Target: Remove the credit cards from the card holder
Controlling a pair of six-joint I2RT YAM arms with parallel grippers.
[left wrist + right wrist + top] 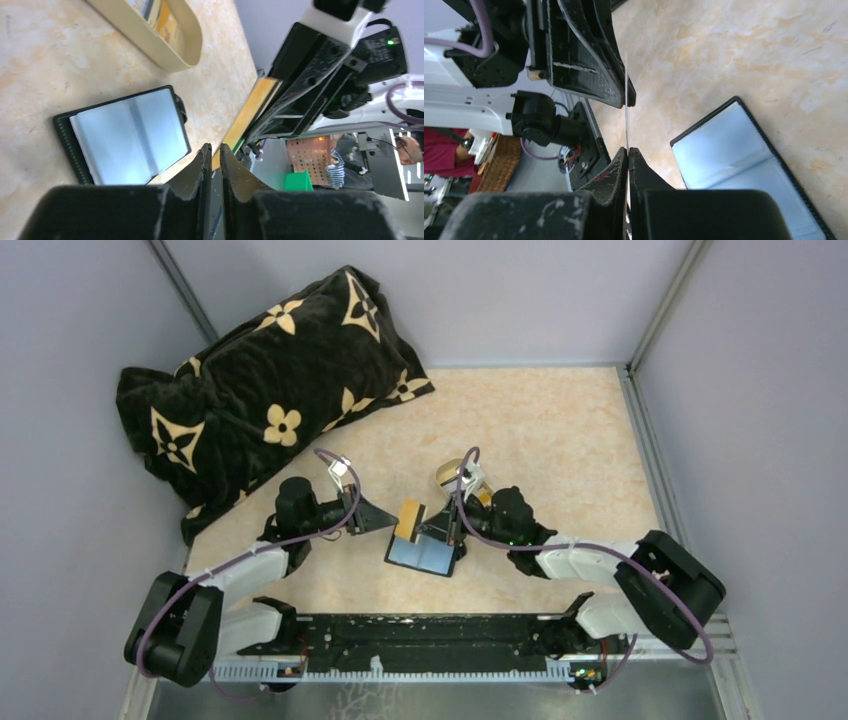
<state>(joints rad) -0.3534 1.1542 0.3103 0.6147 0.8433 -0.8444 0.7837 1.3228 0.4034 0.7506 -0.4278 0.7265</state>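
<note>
The black card holder lies open on the table, its silvery blue panel facing up. An orange-yellow credit card hangs in the air just above its left end, stretched between both grippers. My right gripper is shut on one end of the card, seen as a thin edge. My left gripper is at the card's other end. Its jaws stand a narrow gap apart with the card's edge between them. In the top view the left gripper and the right gripper face each other.
A cream, gold-rimmed oval tray holding cards sits just beyond the holder, partly hidden under the right arm. A big black flowered pillow fills the far left corner. Grey walls close in the table.
</note>
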